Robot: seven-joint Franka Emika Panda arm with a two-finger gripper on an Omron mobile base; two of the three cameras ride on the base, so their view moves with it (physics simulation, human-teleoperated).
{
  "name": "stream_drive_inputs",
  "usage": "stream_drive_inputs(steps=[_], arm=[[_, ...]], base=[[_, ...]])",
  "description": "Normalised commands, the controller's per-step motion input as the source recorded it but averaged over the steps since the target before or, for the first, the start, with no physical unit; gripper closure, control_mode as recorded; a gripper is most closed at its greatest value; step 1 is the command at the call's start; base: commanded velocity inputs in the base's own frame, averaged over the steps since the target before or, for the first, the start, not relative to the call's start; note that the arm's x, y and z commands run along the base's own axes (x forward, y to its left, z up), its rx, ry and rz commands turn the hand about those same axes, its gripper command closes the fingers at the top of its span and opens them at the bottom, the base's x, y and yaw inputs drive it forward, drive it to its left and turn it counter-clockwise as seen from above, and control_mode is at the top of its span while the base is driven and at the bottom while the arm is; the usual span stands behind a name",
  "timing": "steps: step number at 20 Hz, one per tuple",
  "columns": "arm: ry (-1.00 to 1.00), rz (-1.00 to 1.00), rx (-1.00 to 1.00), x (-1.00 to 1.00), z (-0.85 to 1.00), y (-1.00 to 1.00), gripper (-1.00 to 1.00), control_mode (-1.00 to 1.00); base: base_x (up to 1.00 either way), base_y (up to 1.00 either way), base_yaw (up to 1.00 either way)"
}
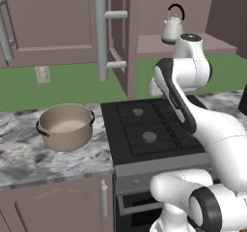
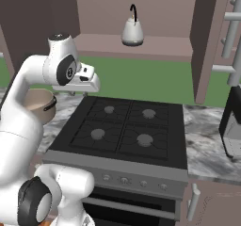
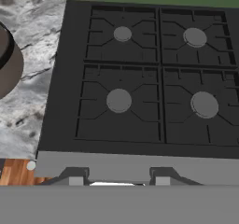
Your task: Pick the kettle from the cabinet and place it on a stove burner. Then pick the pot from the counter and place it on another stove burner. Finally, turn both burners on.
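We're looking at the kettle first: it's sitting upright on the bare shelf inside the open cabinet, up over the far edge of the stove, handle arching up, nothing touching it. So step one isn't done yet, by our reading; we're at the very start, w/ the kettle pick in hand.

Below it the cooktop is lying bare, all four burner caps uncovered, incl. the front-left burner. The pot is resting on the counter, left of the stove & just beside it, lidless, nothing inside that we can see.

The gripper is hanging above the front-left part of the stove, well below the shelf & apart from the kettle. We're seeing its fingers as two tips w/ a gap between them & nothing in that gap, so they're standing parted & holding nothing.

Next move, as we're judging it: lifting the hand up to shelf level, reaching in past the cabinet door w/o clipping it, then closing on the kettle. The thin handle or rounded body are both small targets, so alignment is mattering.
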Motion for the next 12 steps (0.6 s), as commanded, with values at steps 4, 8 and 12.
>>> stream_drive_inputs(steps=[4,8,12], arm=[[-0.01,0.0,0.0,0.01,0.0,-0.14,-1.0,-1.0],[-0.08,0.0,0.0,0.04,0.04,-0.21,-1.0,-1.0],[-0.13,0.0,0.0,0.0,0.14,-0.19,-1.0,-1.0]], base=[[0.0,0.0,0.0],[0.0,0.0,0.0],[0.0,0.0,0.0]])
